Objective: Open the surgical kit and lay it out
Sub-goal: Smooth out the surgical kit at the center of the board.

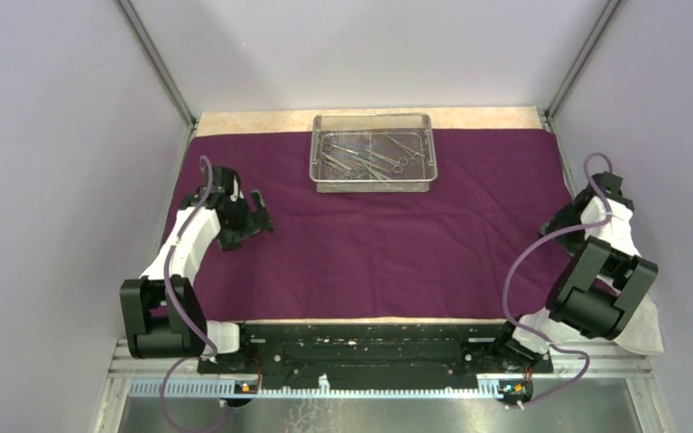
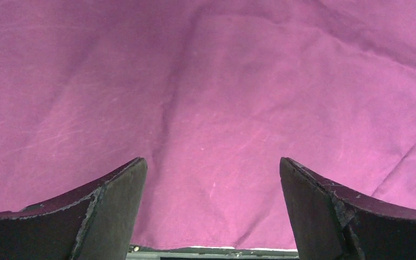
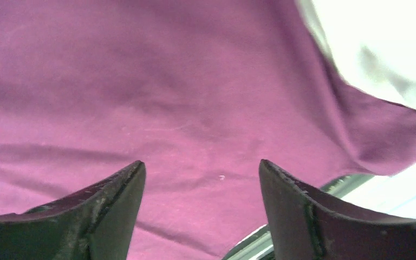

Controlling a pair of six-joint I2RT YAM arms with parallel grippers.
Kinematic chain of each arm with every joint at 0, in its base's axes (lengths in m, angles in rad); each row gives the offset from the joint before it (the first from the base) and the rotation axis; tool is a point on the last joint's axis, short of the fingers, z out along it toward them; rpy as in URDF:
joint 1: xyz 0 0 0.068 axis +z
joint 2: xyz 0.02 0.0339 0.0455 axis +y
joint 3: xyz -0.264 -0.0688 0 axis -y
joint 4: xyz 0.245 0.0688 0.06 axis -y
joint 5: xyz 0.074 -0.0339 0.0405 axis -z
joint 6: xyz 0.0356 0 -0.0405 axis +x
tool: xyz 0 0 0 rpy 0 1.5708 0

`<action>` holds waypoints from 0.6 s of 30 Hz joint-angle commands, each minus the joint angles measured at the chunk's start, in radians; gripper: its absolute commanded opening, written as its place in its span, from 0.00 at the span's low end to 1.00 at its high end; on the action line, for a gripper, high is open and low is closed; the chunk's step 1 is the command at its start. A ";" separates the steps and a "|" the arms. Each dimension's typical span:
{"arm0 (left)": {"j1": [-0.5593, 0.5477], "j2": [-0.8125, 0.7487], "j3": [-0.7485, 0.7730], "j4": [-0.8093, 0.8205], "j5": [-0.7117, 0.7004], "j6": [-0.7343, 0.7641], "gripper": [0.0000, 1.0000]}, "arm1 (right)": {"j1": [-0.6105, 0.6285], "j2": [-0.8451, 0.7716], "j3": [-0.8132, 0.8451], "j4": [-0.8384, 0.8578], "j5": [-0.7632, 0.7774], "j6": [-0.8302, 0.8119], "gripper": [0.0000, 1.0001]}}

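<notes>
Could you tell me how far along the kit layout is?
Done: the dark purple cloth wrap lies spread flat. In hand: nothing; the left gripper and right gripper hover over it, jaws open. Remaining: the slim steel instruments sit in the rectangular silver wire-mesh tray, not laid out.

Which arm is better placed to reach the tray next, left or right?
Probably left: the left gripper is open over the cloth, nearer the tray. The right gripper, also open, is by the cloth's right edge, farther away.
</notes>
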 commanded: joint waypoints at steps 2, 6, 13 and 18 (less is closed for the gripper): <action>-0.027 -0.055 0.018 0.016 0.038 0.042 0.99 | -0.094 -0.084 0.062 -0.056 0.229 0.056 0.69; -0.048 -0.056 0.023 0.000 0.035 0.062 0.99 | -0.211 -0.111 0.025 -0.009 0.205 0.088 0.68; -0.160 -0.049 0.054 -0.020 0.005 0.079 0.99 | -0.375 -0.140 0.004 0.020 0.149 0.082 0.73; -0.195 -0.060 0.048 -0.023 -0.024 0.089 0.99 | -0.421 -0.164 -0.049 0.047 0.128 0.068 0.73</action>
